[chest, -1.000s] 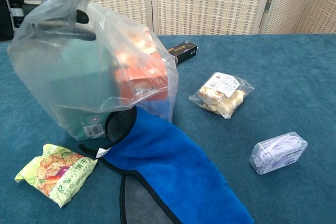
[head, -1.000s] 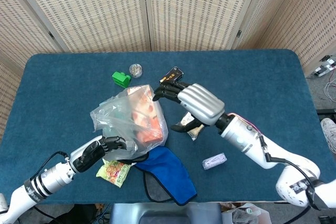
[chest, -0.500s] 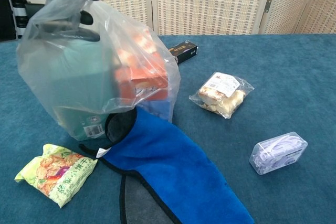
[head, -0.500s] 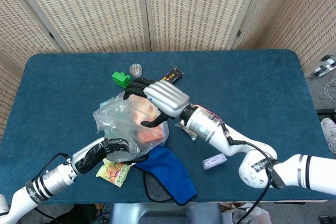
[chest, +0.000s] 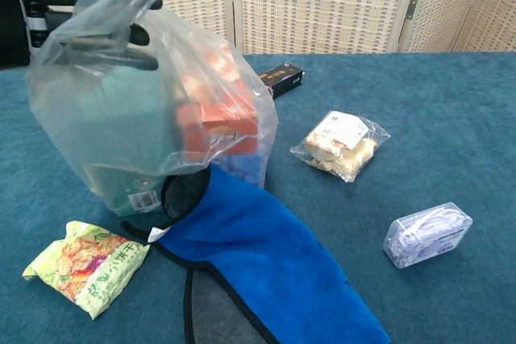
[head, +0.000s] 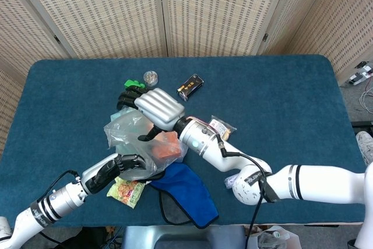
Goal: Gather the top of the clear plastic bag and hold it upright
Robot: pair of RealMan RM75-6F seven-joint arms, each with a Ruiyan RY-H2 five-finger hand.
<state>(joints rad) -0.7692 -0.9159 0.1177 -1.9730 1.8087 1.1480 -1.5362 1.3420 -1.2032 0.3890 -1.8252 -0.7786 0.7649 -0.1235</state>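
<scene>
One clear plastic bag [chest: 153, 110], thin and soft, stood on the desk [head: 280, 86] left of centre, holding an orange box [chest: 218, 122] and a teal carton [chest: 121, 130]. Judged light in film but bottom-heavy from its contents; slippery, prone to crumple and sag if gripped low. Best hold: the loose, bunched film at the top, above the boxes, where it already narrowed to a neck in the chest view.

Left hand [head: 116, 167]: fingers curled onto the upper part of the bag, near its neck, pinching film. Right hand [head: 152, 109]: over the bag's top, fingers bent downward at its far side; whether they actually had hold of film, I could not tell.

Change against one second earlier: right hand had travelled from beside the bag, near the black box [head: 190, 86], leftward to above the bag; the snack packet [head: 222, 127] stood uncovered. Bag top stayed at about the same height.
</scene>
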